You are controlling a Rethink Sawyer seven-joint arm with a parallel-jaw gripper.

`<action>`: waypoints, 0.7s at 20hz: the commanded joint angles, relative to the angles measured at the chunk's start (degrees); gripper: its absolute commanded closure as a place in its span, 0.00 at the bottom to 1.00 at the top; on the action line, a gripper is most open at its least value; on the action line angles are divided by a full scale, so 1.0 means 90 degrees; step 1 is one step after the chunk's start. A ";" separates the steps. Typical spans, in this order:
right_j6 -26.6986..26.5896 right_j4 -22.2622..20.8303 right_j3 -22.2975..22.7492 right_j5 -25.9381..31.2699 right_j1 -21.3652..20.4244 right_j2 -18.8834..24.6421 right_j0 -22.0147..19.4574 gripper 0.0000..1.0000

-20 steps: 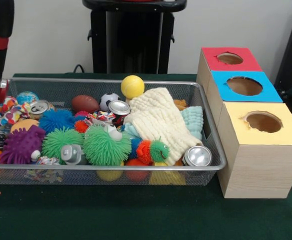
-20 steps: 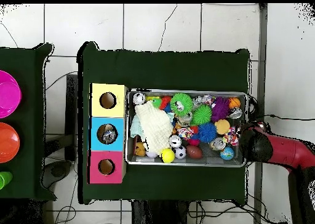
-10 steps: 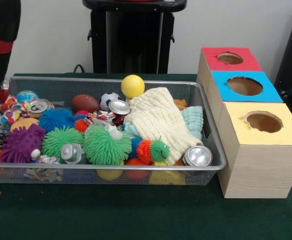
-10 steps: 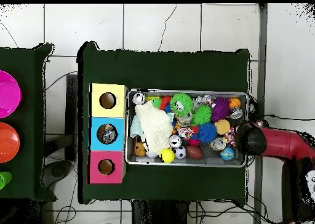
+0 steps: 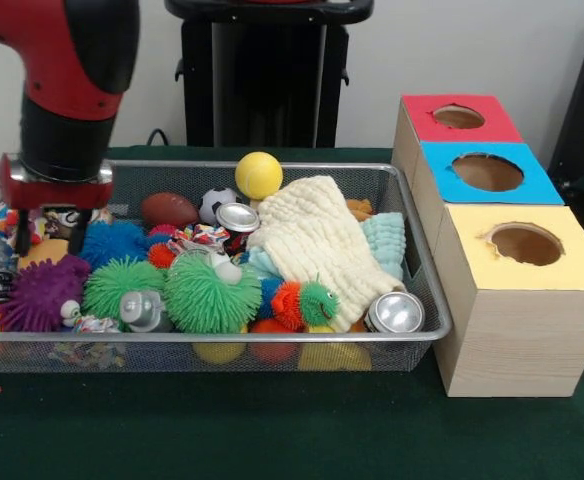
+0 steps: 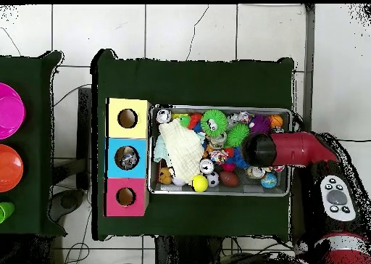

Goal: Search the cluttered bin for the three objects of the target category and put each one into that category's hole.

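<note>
Red arm's end (image 5: 47, 215) hangs over the wire bin (image 5: 412, 250) at its 9 o'clock end in front view, just above a blue spiky ball (image 5: 112, 240) and purple spiky ball (image 5: 42, 290). I can tell jaws are open, tips in view. Cans in bin: one mid (image 5: 238, 216), one at 5 o'clock corner (image 5: 396, 312), beside cream cloth (image 5: 317, 245). Red, blue, yellow hole boxes (image 5: 487, 172) sit on green worktop (image 5: 272, 430) at bin's 3 o'clock. Overhead: sth sits in the blue hole (image 6: 126, 158).
</note>
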 commanded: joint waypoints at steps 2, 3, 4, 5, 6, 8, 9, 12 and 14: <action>-0.0195 0.0144 0.0350 0.0402 0.0099 0.0398 0.0056 0.00; -0.0225 0.0149 0.0381 0.0372 0.0075 0.0430 0.0029 0.00; -0.0256 0.0153 0.0413 0.0342 0.0052 0.0463 0.0002 0.00; -0.0287 0.0157 0.0444 0.0311 0.0028 0.0495 -0.0025 0.00; -0.0317 0.0162 0.0476 0.0281 0.0004 0.0528 -0.0052 0.00; -0.0258 0.0131 0.0443 0.0394 0.0026 0.0449 0.0021 0.00; -0.0227 0.0099 0.0396 0.0460 0.0038 0.0375 0.0058 0.00; -0.0161 -0.0085 0.0199 0.0707 0.0075 0.0075 0.0231 0.00; -0.0135 -0.0140 0.0122 0.0767 0.0079 -0.0036 0.0266 0.00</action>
